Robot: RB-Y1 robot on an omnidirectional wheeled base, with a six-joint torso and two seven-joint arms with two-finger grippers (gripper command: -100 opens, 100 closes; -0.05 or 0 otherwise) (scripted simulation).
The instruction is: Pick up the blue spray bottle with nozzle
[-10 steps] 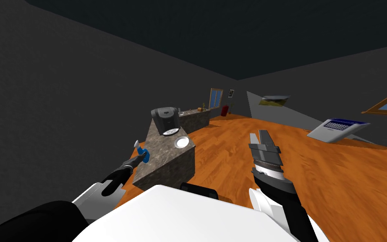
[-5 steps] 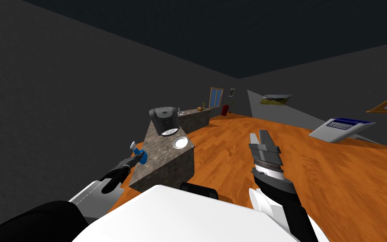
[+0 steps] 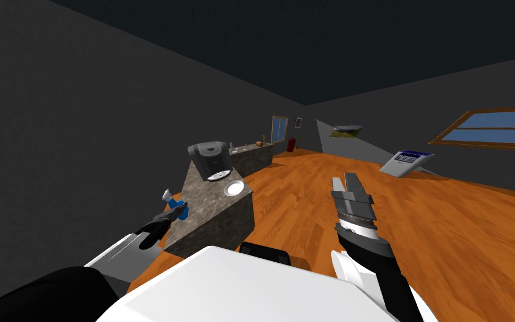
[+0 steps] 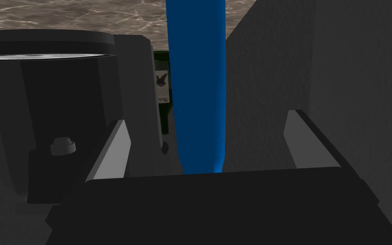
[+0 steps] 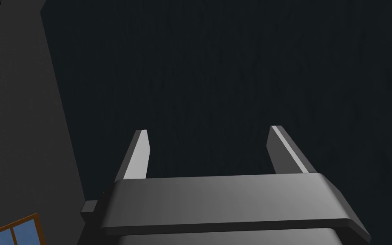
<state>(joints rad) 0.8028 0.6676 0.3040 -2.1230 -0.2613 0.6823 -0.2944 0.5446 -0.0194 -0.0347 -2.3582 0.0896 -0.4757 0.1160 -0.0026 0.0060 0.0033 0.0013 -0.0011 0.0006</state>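
Blue spray bottle [image 3: 177,208] is parked at the near left corner of the stone counter [image 3: 209,195], sat between the spread fingers [image 4: 110,149] of the left gripper [image 4: 206,119], gaps both sides, nothing clamped yet. Its long axis is crossed squarely by the closing line. The right gripper [image 5: 208,129], also splayed, is held well away.

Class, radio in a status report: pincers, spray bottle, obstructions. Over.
Left pincer open around blue spray bottle, not touching. Right pincer open, empty. Coffee machine close beside.
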